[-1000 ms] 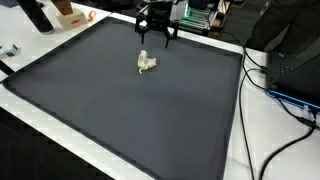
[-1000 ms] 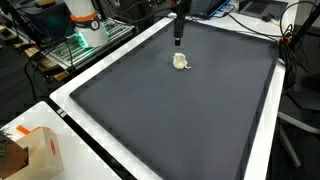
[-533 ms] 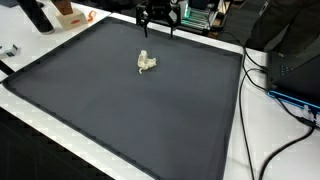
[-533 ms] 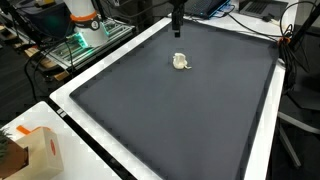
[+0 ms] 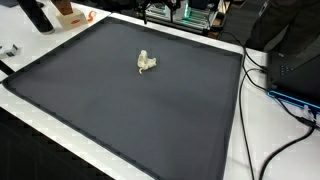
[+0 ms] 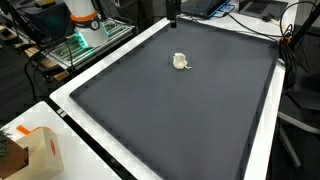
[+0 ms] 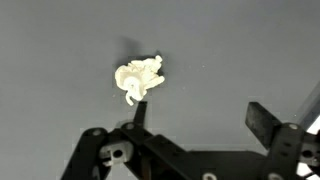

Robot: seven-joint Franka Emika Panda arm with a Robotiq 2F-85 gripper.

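A small cream-white crumpled object (image 5: 146, 63) lies on the dark grey mat (image 5: 120, 110) toward its far side; it also shows in the other exterior view (image 6: 181, 61) and in the wrist view (image 7: 139, 78). My gripper (image 7: 200, 112) is open and empty, raised well above the mat. In the exterior views only its lowest part shows at the top edge (image 5: 160, 10) (image 6: 174, 12), above and behind the object. In the wrist view the object sits just beyond one fingertip.
A white table border (image 5: 240, 100) rings the mat. Black cables (image 5: 285, 90) run along one side. A cardboard box (image 6: 35, 150) stands at a near corner. Orange and dark items (image 5: 68, 14) and electronics (image 5: 200, 12) sit at the back.
My gripper has risen straight up from just above the object, moving mostly out of the top of both exterior views. The object has not moved.
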